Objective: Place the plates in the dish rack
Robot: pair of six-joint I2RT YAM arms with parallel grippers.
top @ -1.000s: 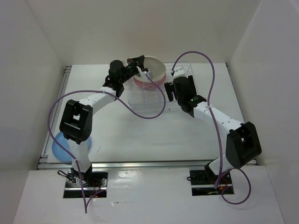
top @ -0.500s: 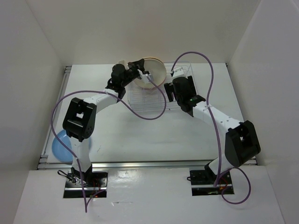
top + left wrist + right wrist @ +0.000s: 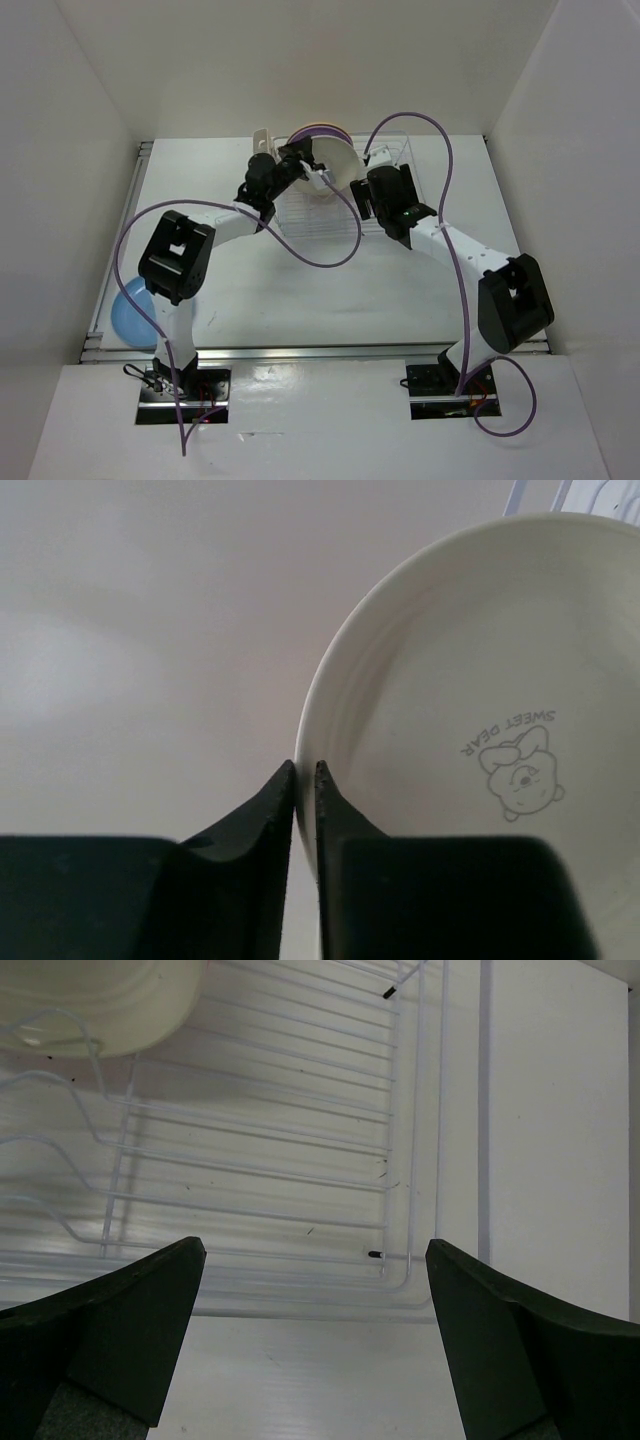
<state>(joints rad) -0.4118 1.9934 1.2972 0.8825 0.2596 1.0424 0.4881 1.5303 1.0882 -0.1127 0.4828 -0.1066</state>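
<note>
My left gripper (image 3: pixel 312 168) is shut on the rim of the cream plate (image 3: pixel 338 163) and holds it nearly on edge over the back of the dish rack (image 3: pixel 320 218). In the left wrist view the fingertips (image 3: pixel 288 780) pinch the plate's left rim; the plate (image 3: pixel 480 680) bears a small bear print. Thin orange and lavender plate rims (image 3: pixel 322 128) show just behind it. The sky blue plate (image 3: pixel 128 312) lies flat at the table's near left, partly under the left arm. My right gripper (image 3: pixel 372 180) is open and empty over the rack's right side (image 3: pixel 260 1160), with the cream plate (image 3: pixel 90 990) at the upper left.
A small cream cutlery cup (image 3: pixel 392 152) sits at the rack's back left end. White walls close in the table on three sides. Purple cables loop over both arms and above the rack.
The left gripper has lowered the cream plate over the rack's back. The plate now covers the pink rim. The right gripper has barely moved.
</note>
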